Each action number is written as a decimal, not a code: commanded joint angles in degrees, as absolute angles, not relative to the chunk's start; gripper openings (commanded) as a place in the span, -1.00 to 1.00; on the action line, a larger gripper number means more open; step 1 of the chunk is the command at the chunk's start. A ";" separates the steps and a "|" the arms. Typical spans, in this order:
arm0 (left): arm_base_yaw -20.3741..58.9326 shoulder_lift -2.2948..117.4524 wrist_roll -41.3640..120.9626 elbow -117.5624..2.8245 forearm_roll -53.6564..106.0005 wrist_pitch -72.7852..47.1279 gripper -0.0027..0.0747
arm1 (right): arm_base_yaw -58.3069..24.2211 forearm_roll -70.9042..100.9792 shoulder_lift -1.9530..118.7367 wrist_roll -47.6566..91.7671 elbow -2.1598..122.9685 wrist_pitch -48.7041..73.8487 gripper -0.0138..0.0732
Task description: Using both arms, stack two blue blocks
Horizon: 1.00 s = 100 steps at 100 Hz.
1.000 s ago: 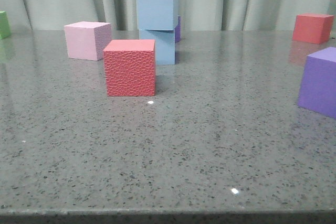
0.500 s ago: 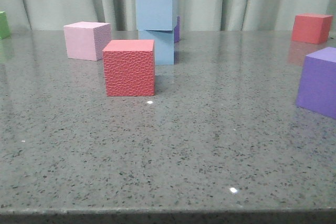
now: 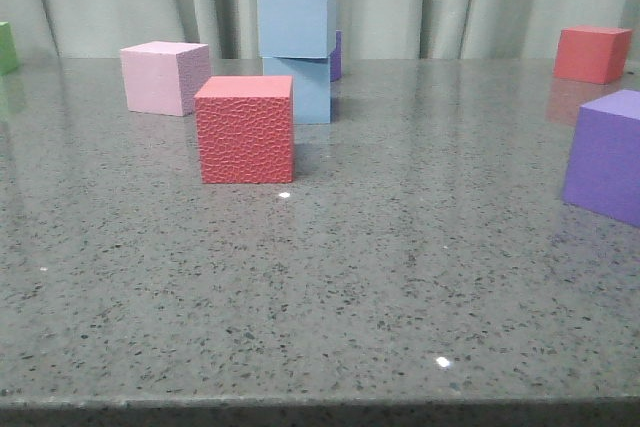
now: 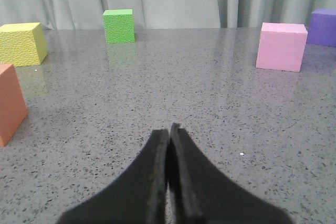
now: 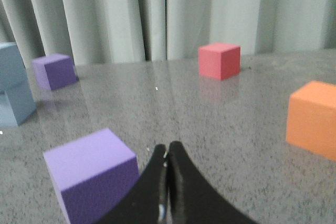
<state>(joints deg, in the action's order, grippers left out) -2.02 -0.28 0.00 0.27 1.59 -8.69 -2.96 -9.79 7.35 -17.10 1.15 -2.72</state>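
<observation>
Two pale blue blocks stand stacked at the back centre of the table: the upper blue block [image 3: 296,17] rests on the lower blue block [image 3: 310,89], turned slightly. The stack also shows at the edge of the right wrist view [image 5: 13,90]. No gripper appears in the front view. My left gripper [image 4: 169,129] is shut and empty over bare table. My right gripper [image 5: 167,148] is shut and empty, beside a purple cube [image 5: 92,174].
A red textured cube [image 3: 246,128] stands in front of the stack, a pink cube [image 3: 164,77] to its left. A purple cube [image 3: 604,154] and a red cube [image 3: 592,53] are at the right. Green [image 4: 118,25], yellow [image 4: 21,43] and orange [image 4: 10,103] cubes lie left; another orange cube [image 5: 312,119] lies right.
The scene has shifted very slightly to the left in the front view. The blocks stay where they were.
</observation>
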 commanded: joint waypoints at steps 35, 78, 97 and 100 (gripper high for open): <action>-2.15 -2.15 -0.42 0.42 2.17 -4.21 -0.98 | -2.52 -5.15 -1.79 -12.59 -0.40 3.44 -0.94; -2.15 -2.15 -0.42 0.42 2.17 -4.21 -0.98 | -2.52 -5.15 -1.79 -12.59 -0.40 3.83 -0.94; -2.15 -2.15 -0.42 0.42 2.17 -4.21 -0.98 | -2.52 -5.15 -1.79 -12.59 -0.40 3.83 -0.94; -2.15 -2.15 -0.42 0.42 2.17 -4.21 -0.98 | -2.52 -5.15 -1.79 -12.59 -0.40 3.83 -0.94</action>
<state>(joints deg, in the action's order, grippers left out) -2.02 -0.28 0.00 0.27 1.59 -8.69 -2.79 -5.13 -0.55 -13.13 -1.38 7.75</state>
